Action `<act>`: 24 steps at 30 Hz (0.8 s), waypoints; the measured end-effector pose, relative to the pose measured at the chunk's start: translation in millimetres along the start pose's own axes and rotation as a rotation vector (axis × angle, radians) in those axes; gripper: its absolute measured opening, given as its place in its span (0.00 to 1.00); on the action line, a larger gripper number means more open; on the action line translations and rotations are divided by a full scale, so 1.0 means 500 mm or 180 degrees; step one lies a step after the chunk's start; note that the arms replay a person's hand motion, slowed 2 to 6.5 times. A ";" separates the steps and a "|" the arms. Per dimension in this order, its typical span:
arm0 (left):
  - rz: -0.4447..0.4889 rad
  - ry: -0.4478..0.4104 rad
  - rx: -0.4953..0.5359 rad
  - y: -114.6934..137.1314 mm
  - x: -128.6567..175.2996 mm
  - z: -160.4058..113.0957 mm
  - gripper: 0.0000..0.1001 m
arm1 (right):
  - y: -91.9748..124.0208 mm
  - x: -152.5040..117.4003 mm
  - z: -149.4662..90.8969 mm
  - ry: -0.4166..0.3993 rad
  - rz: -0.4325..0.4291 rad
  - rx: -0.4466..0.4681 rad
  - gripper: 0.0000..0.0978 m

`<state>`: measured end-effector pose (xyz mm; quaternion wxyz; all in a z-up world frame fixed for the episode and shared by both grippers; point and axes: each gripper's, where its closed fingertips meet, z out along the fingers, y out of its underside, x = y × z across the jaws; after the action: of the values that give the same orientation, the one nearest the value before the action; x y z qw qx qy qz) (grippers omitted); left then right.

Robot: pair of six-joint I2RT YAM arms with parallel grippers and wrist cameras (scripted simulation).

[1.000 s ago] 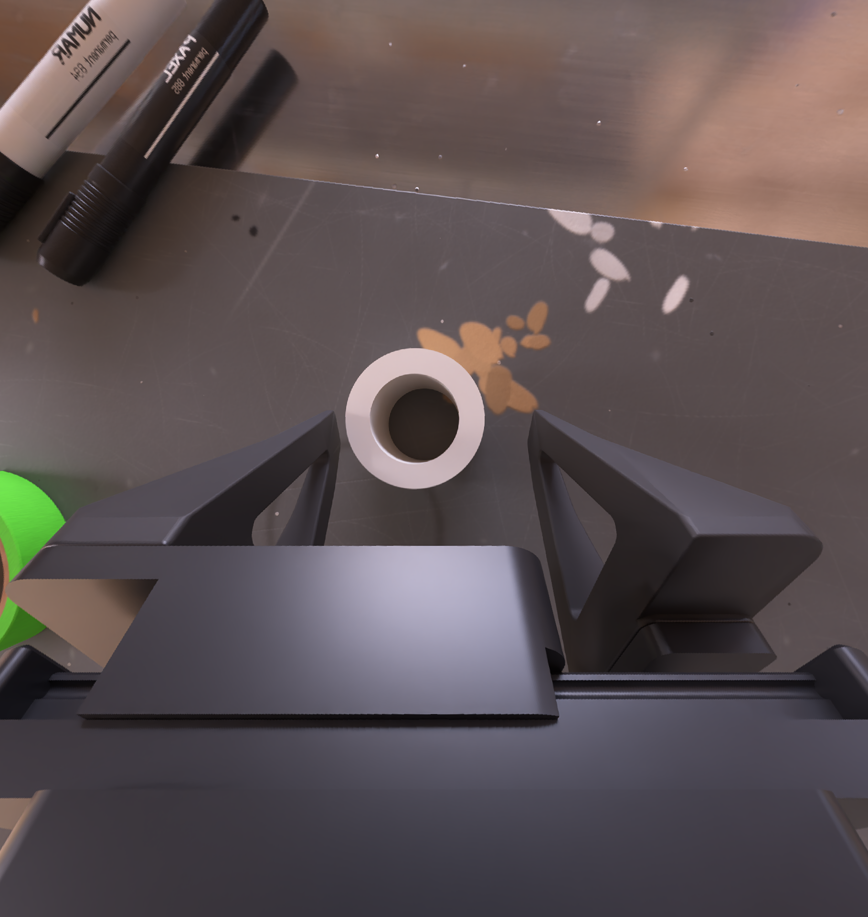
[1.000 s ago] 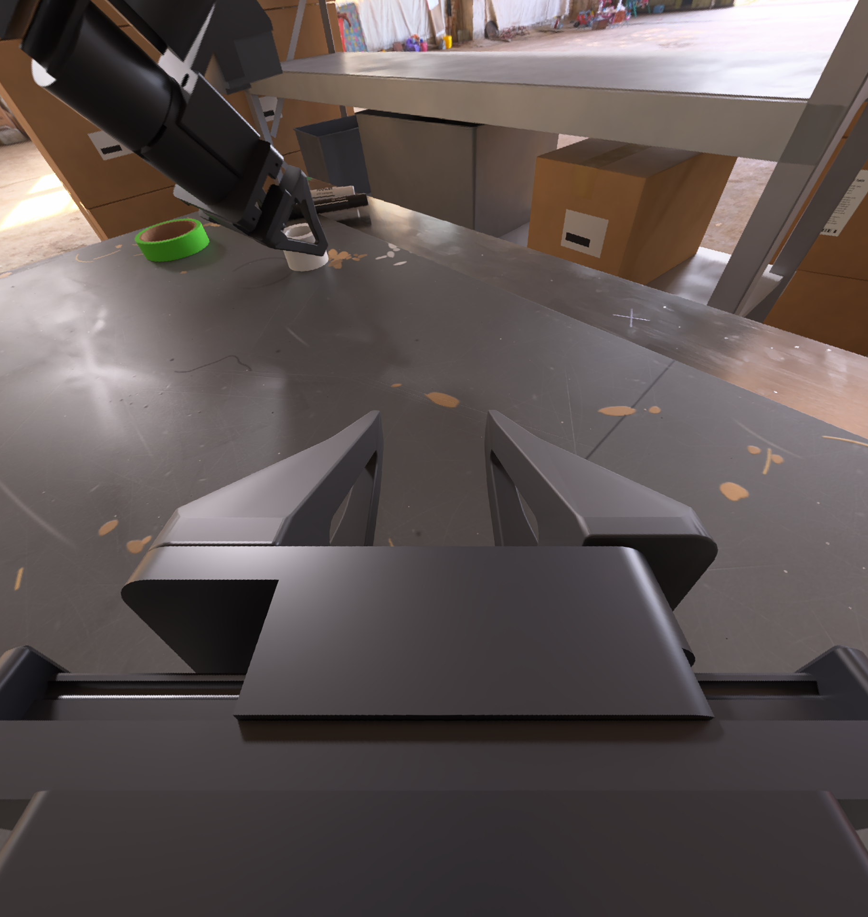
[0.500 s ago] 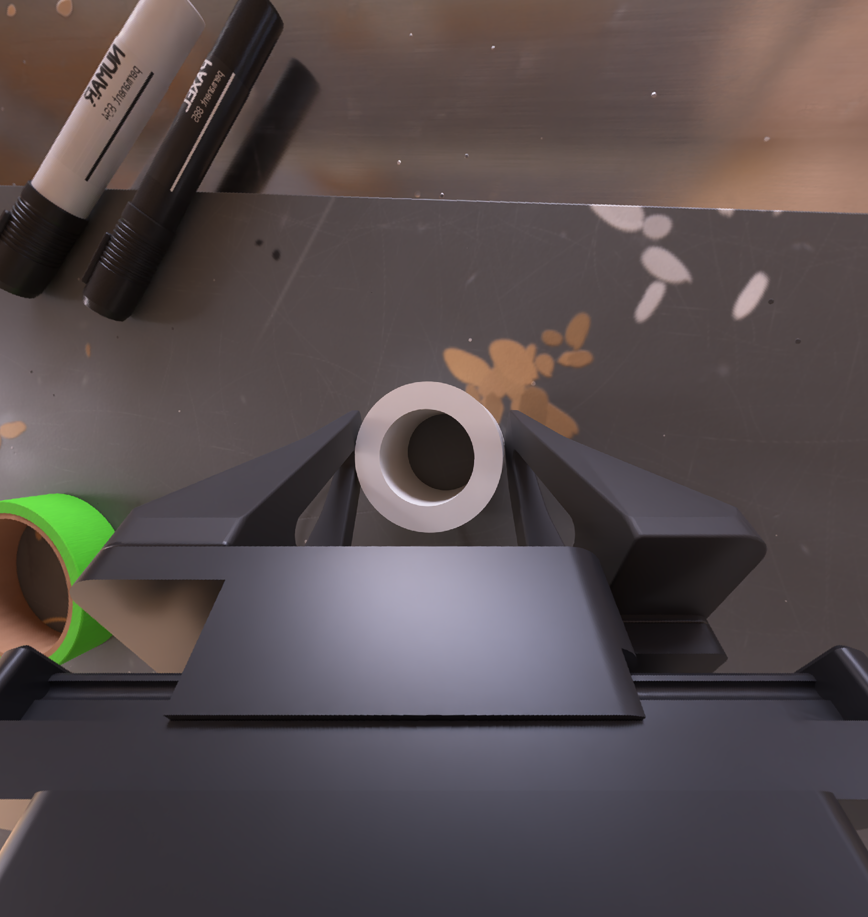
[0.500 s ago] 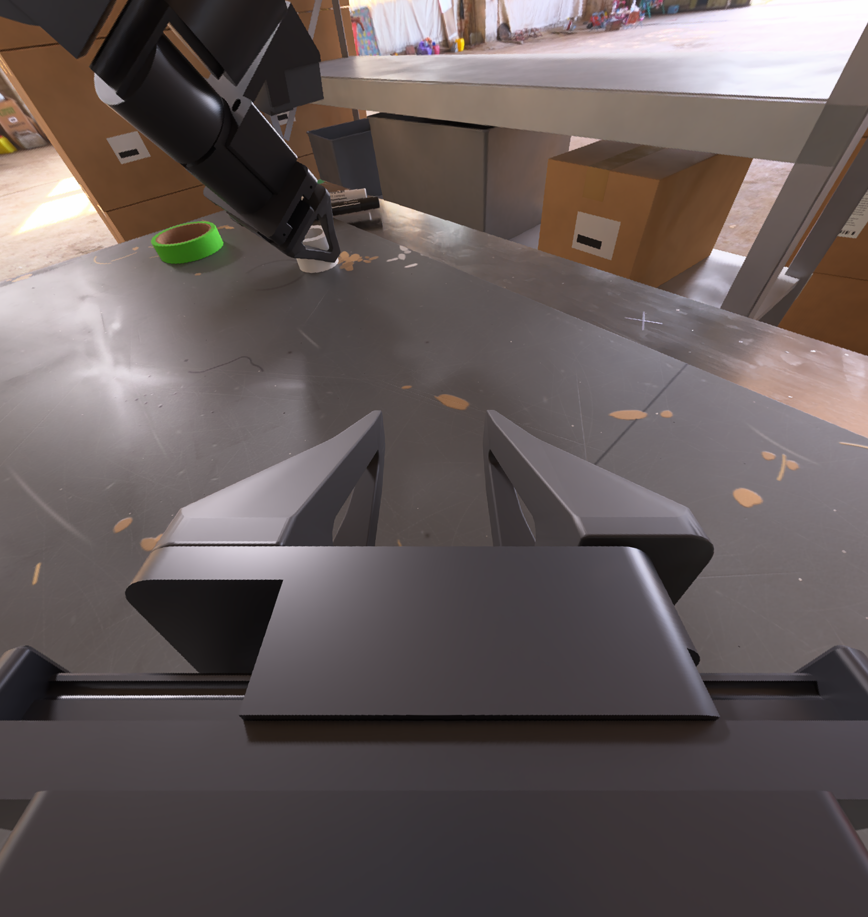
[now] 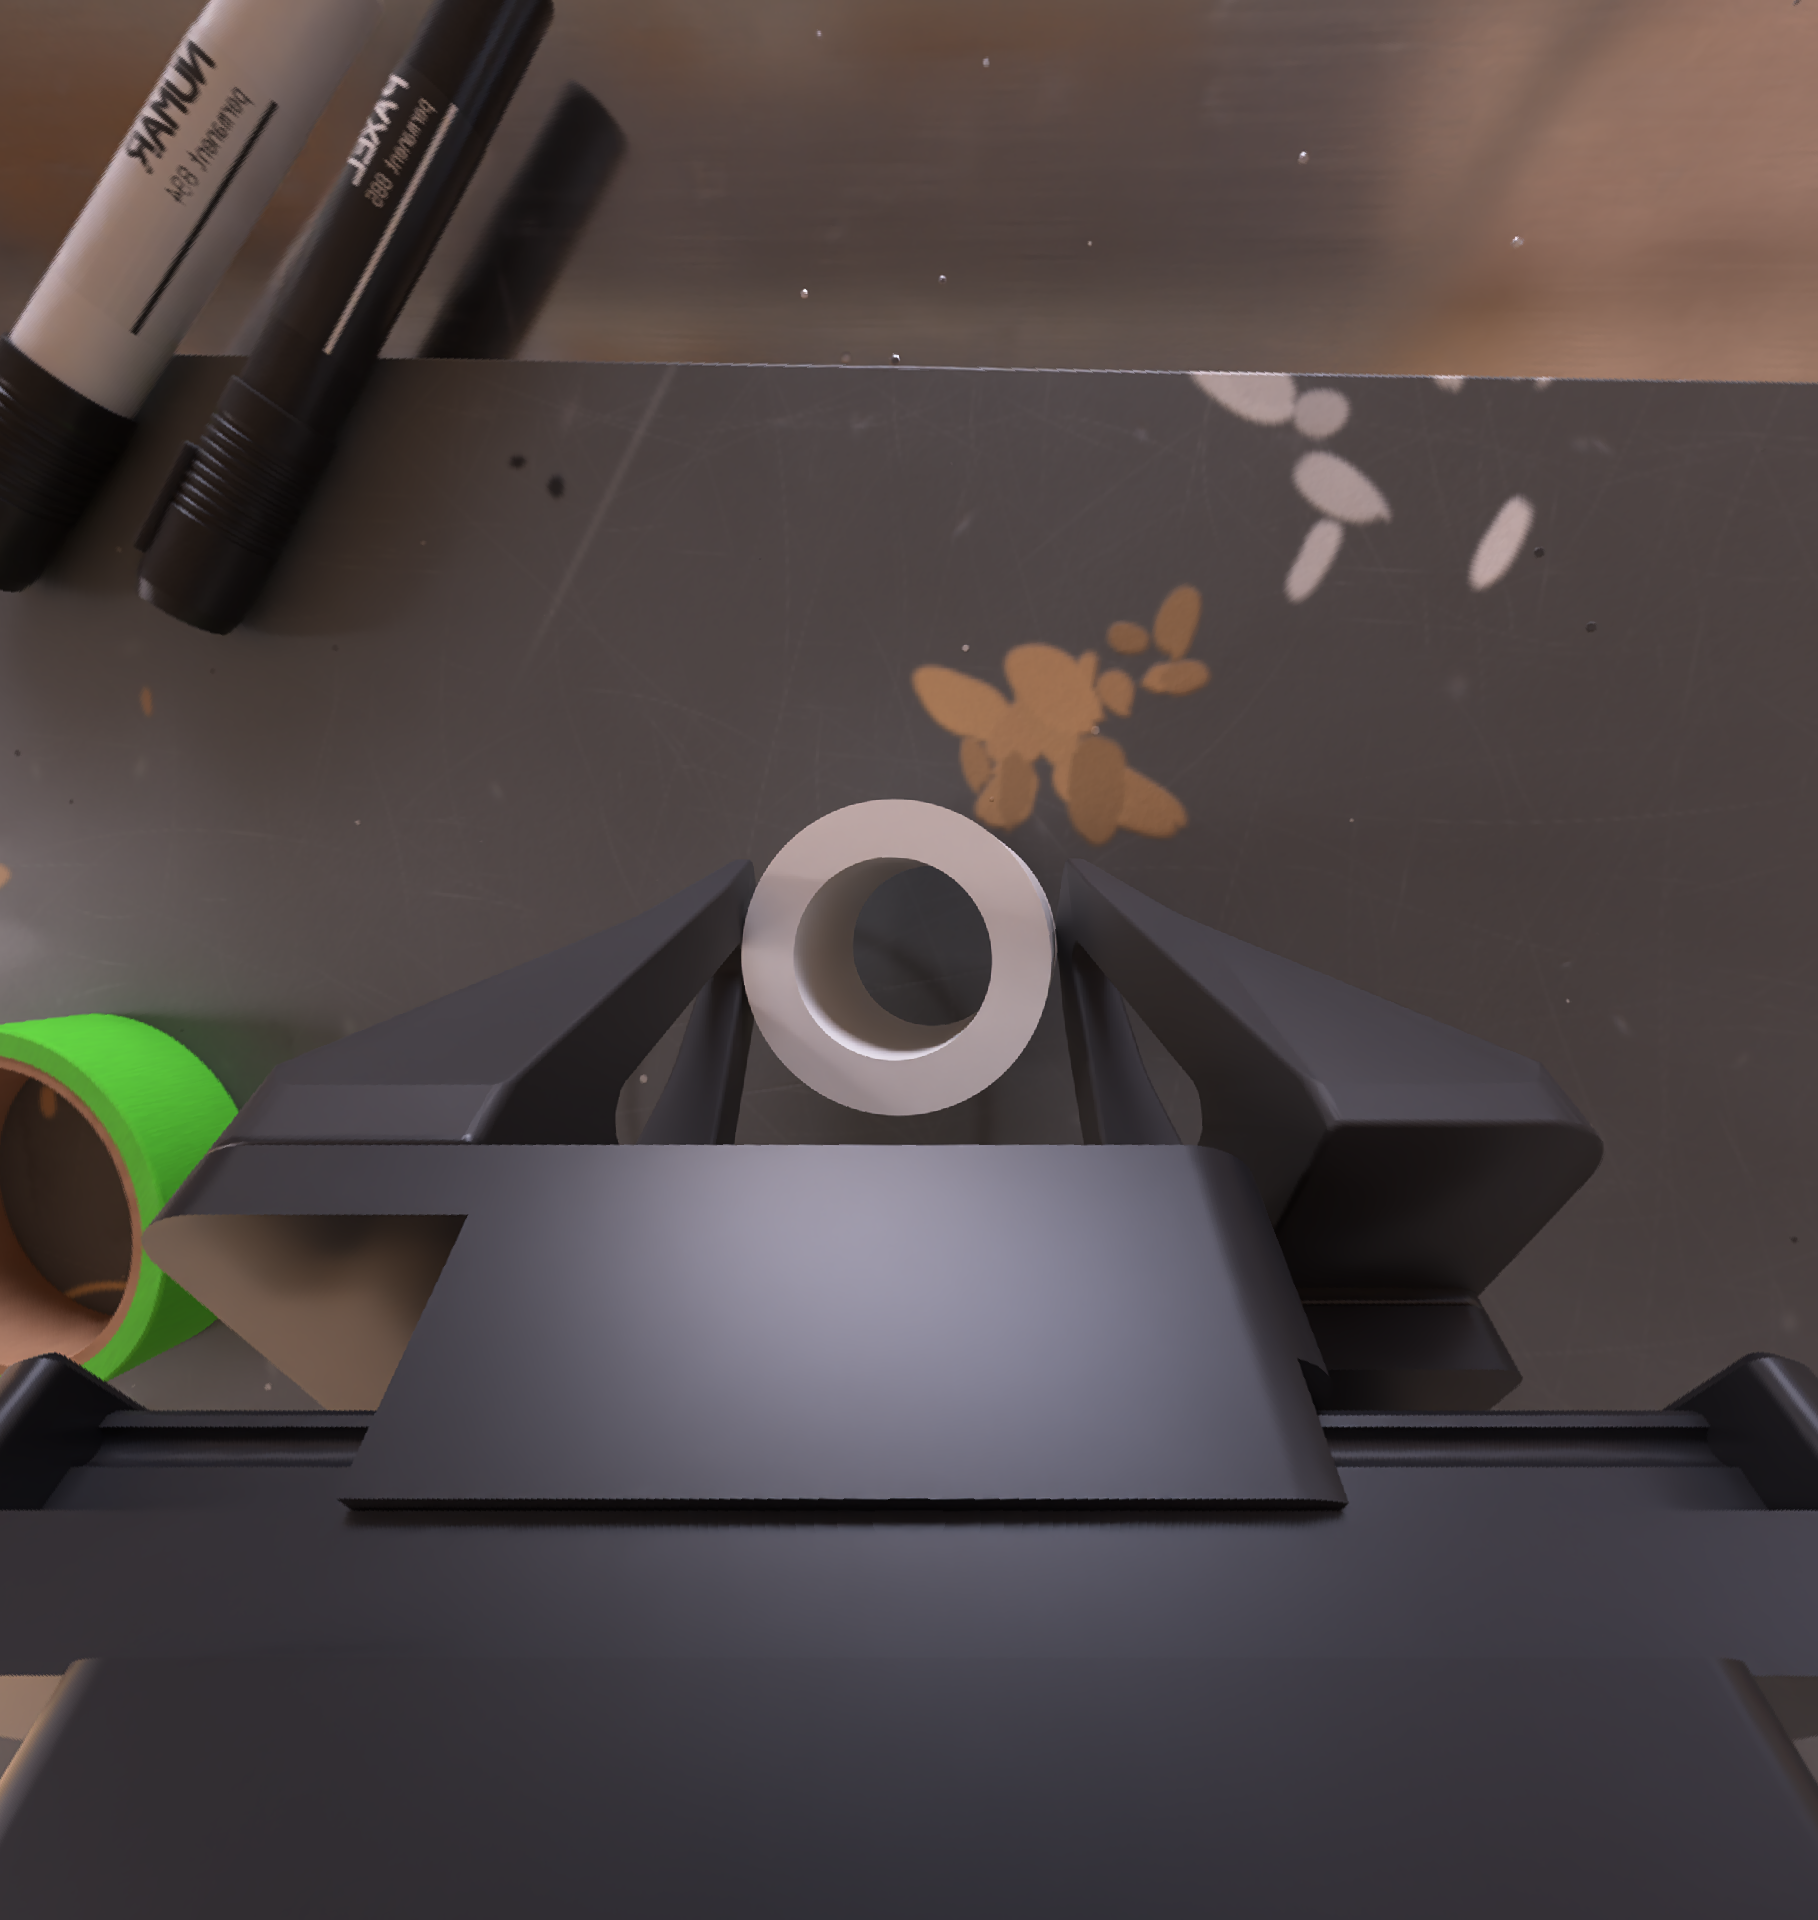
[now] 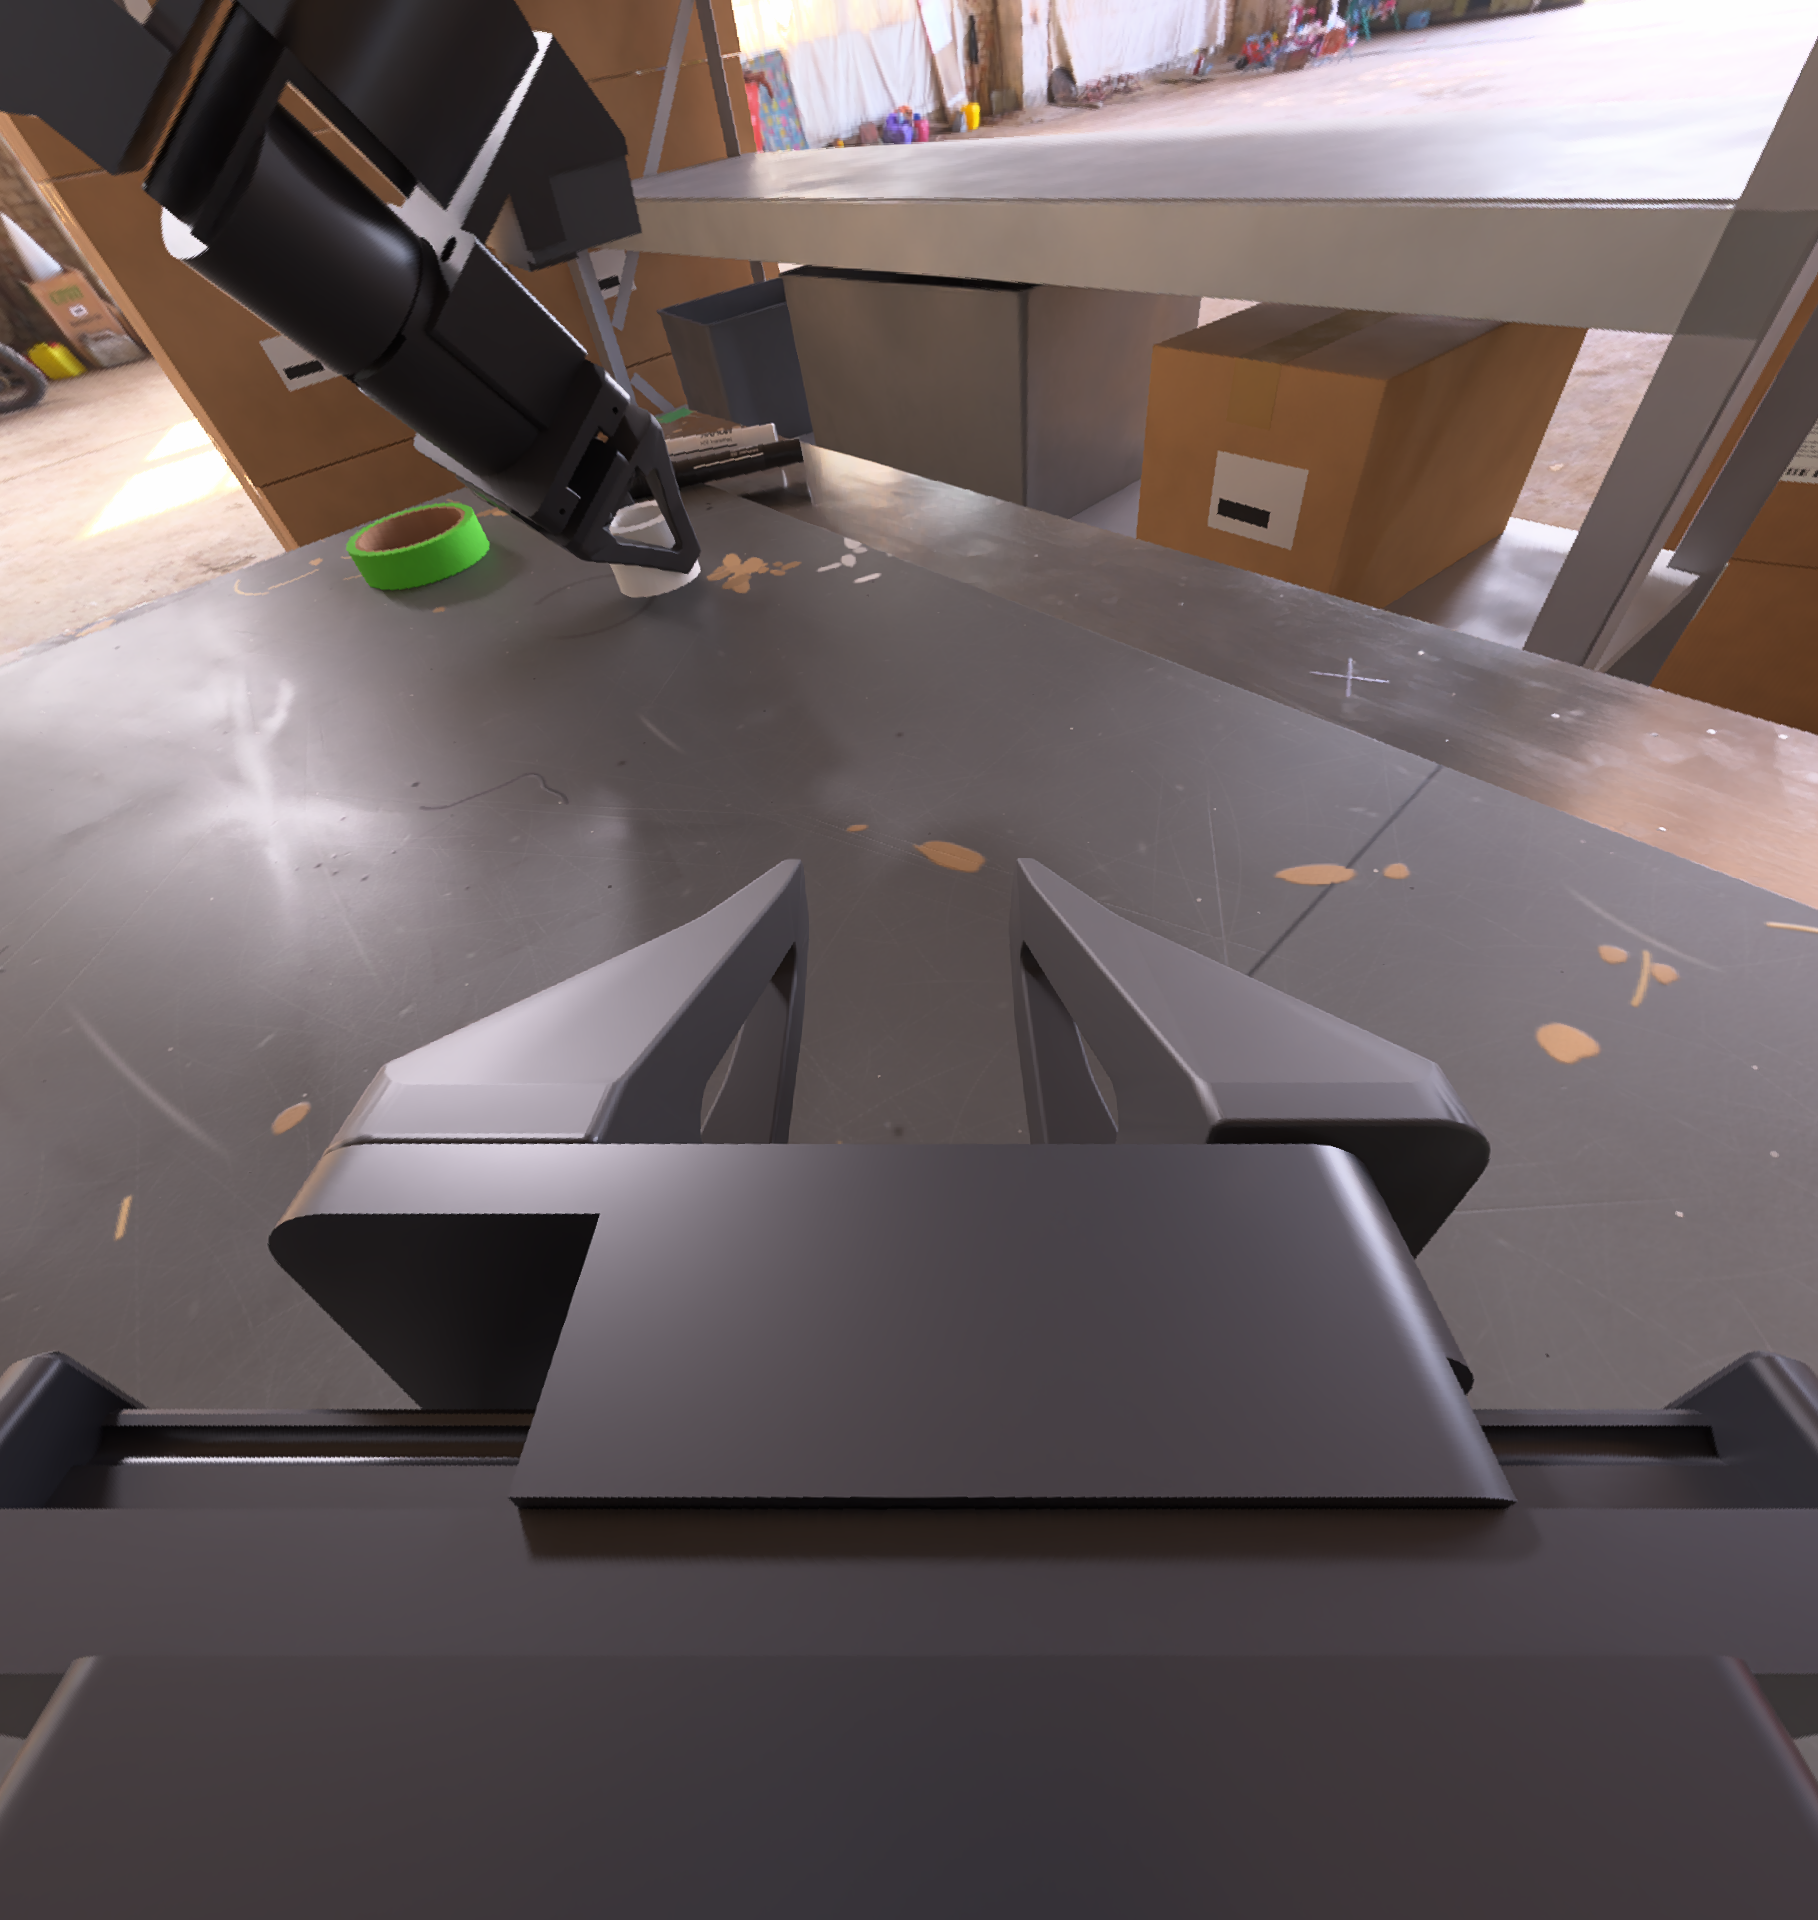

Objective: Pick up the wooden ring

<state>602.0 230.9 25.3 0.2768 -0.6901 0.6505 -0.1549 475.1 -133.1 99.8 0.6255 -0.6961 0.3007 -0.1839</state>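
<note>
**Ring clamped, and it stays level as it leaves the desk**

A second ago my left gripper (image 5: 897,961) stood wide on either side of the wooden ring (image 5: 894,1060), which lay flat on the desk (image 5: 676,665). Half a second ago I had closed onto it. Now my left fingers (image 5: 676,966) press its two sides, and the ring looks larger but not tilted. From the right wrist view it sits between those fingers (image 6: 643,520), low over the desk, and I cannot tell whether it has fully cleared the surface.

I judge the grasp made and the lift just starting. The ring sits steady between my pads, so a slow, straight rise seems wise.

My right gripper (image 6: 910,883) hangs well apart, fingers parted a moderate way and holding nothing. The green tape roll (image 5: 105,1153) and two markers (image 5: 261,312) lie untouched.
</note>
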 end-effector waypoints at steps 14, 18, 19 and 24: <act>-0.0033 0.0475 0.0580 -0.046 -0.004 -0.120 0.48 | -0.006 -0.004 -0.006 -0.0086 0.0077 0.0031 0.34; 0.0027 0.0686 0.0832 -0.064 0.006 -0.171 0.48 | -0.012 -0.010 -0.008 -0.0163 0.0098 0.0048 0.34; 0.0052 0.0747 0.0898 -0.068 0.010 -0.184 0.48 | -0.014 -0.011 -0.009 -0.0188 0.0104 0.0053 0.34; 0.0280 0.1113 0.1212 -0.083 0.049 -0.254 0.48 | -0.023 -0.024 -0.011 -0.0370 0.0145 0.0068 0.33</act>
<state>565.4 183.7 147.6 0.2915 -0.5593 0.6770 -0.3793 464.5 -129.1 113.2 0.6533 -0.6919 0.2776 -0.1321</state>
